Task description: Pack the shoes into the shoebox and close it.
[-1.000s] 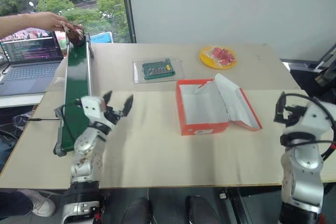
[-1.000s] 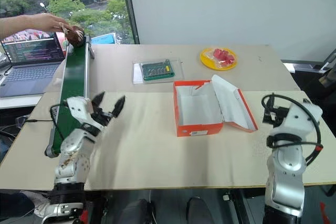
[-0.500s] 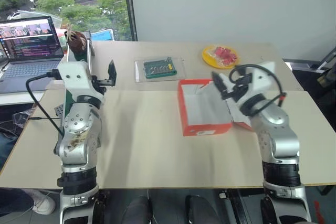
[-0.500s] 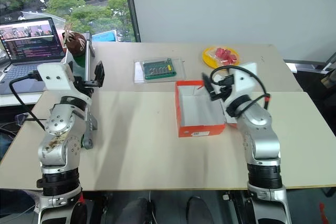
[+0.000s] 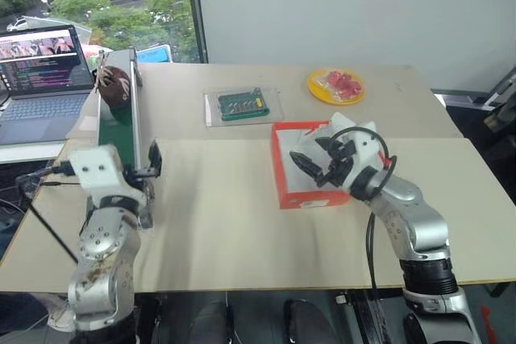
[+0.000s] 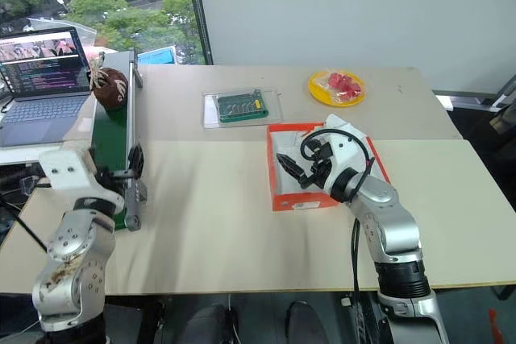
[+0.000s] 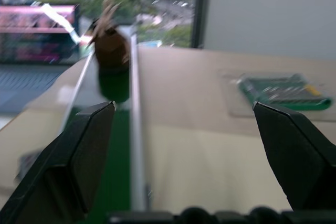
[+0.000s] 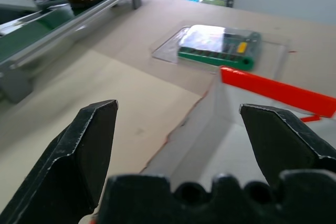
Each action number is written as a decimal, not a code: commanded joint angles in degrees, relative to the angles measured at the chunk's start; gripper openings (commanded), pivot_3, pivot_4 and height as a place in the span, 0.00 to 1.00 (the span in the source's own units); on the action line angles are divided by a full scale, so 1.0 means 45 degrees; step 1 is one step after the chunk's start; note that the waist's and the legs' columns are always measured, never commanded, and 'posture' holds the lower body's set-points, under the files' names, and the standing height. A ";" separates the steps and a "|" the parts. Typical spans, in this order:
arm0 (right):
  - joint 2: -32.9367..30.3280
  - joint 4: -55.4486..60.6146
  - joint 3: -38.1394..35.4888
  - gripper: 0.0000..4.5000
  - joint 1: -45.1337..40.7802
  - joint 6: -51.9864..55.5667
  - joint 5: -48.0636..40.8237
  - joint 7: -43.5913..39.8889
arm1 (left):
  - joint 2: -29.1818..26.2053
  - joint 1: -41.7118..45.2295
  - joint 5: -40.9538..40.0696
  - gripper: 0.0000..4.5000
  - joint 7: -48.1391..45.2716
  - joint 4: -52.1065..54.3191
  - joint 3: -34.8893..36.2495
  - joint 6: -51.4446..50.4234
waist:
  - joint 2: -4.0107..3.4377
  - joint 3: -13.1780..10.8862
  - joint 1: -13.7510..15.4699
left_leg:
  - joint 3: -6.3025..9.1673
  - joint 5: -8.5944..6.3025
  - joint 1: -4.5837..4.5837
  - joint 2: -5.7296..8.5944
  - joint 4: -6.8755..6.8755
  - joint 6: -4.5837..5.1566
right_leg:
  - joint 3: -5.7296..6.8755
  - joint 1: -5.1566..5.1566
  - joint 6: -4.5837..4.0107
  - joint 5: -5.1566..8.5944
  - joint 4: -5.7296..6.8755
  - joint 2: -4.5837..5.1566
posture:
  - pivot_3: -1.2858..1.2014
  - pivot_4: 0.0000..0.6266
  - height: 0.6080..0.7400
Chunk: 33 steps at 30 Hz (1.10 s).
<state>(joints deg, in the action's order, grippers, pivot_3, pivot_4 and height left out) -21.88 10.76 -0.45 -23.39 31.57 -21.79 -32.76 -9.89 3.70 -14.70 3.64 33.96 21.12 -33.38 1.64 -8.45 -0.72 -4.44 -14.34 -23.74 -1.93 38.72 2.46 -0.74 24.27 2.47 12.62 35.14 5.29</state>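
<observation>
A dark brown shoe [image 5: 113, 86] with white markings stands on the green conveyor belt [image 5: 121, 122] at the table's left, toward its far end. My left gripper [image 7: 184, 114] is open and level beside the belt's near end, pointing along it at the shoe [image 7: 110, 48], well short of it. The red-orange shoebox [image 5: 277, 168] lies open mid-table, white inside with no shoe showing in it. Its lid [image 6: 345, 126] is folded back to the right and partly hidden by my right arm. My right gripper [image 5: 318, 163] hangs open over the box, holding nothing.
A clear tray with a green case of small tool bits lies behind the box. A yellow plate of red pieces [image 5: 334, 86] sits at the far right. An open laptop [image 5: 44, 62] stands left of the conveyor.
The person's hand has left the belt. The shoe has come a little nearer along the belt. My left gripper moved left; my right swung left and down over the open box.
</observation>
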 commanded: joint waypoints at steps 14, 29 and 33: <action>0.0250 0.0715 0.0941 0.98 -0.1570 0.1518 -0.1195 -0.1126 | -0.1663 0.2066 0.0006 1.00 -0.0713 -0.5394 0.1076 0.1939 | 0.0011 0.0000 0.0038 | 0.0000 0.0000 -0.0007 0.0012 0.0007 0.0000 | 0.0014 0.0002 0.0002 -0.0001 0.0001 0.0002 | 0.52 0.24 1.00; 0.0073 0.0933 0.0998 0.98 -0.1348 0.1803 -0.0826 -0.0629 | -0.2481 0.3516 0.0304 1.00 -0.1038 -0.8764 0.0872 0.2569 | 0.0014 0.0002 0.0018 | -0.0003 0.0003 -0.0005 0.0009 0.0010 -0.0007 | 0.0020 0.0007 0.0000 -0.0006 0.0021 0.0007 | 0.52 0.24 1.00; 0.0020 0.0965 0.0978 0.98 -0.1349 0.1780 -0.0785 -0.0534 | -0.2480 0.3618 0.0152 1.00 -0.1481 -0.9081 0.0614 0.2616 | 0.0015 0.0002 0.0006 | -0.0006 0.0003 -0.0005 0.0010 0.0009 -0.0008 | 0.0020 0.0009 -0.0001 -0.0006 0.0030 0.0008 | 0.52 0.24 1.00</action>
<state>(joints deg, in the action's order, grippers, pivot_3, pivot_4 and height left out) -21.22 12.10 4.47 -28.92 39.52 -25.41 -35.53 -20.32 18.76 -13.72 -2.19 -7.61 24.13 -22.76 1.71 -8.43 -0.69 -4.46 -14.33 -23.77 -1.89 38.76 2.43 -0.65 24.31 2.47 12.59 35.31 5.32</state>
